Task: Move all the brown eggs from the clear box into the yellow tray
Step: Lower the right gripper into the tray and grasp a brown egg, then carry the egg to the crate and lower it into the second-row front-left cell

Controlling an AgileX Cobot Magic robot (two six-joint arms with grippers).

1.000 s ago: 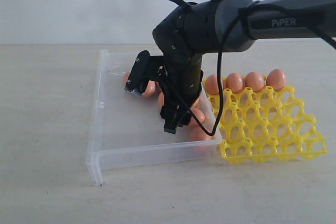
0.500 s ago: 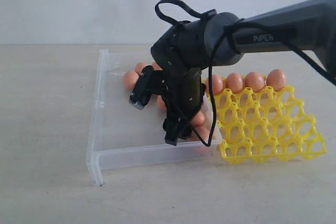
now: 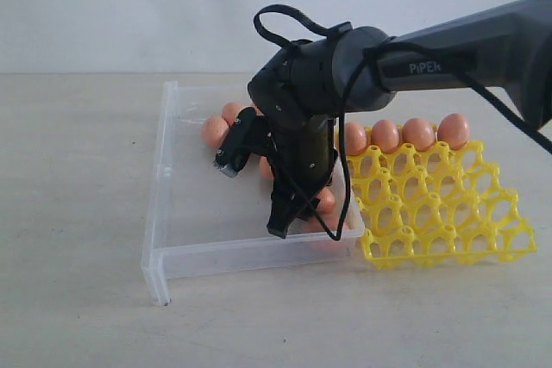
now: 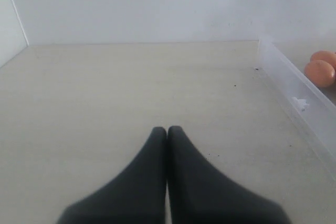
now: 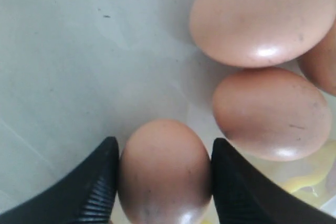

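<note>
1. Grip: right hand [image 5: 164,142] pinches one brown egg [image 5: 165,177] inside the clear box [image 3: 162,170], egg's long axis along the fingers [image 5: 89,187].
2. Left hand [image 4: 167,129], pressed together, hangs over the desk [image 4: 131,77] outside the box, farther from the eggs.

The right arm [image 3: 466,45] bends downward, right claw [image 5: 164,142] clamping a brown egg [image 5: 164,179]; left claw [image 4: 167,130] pressed closed.
</note>
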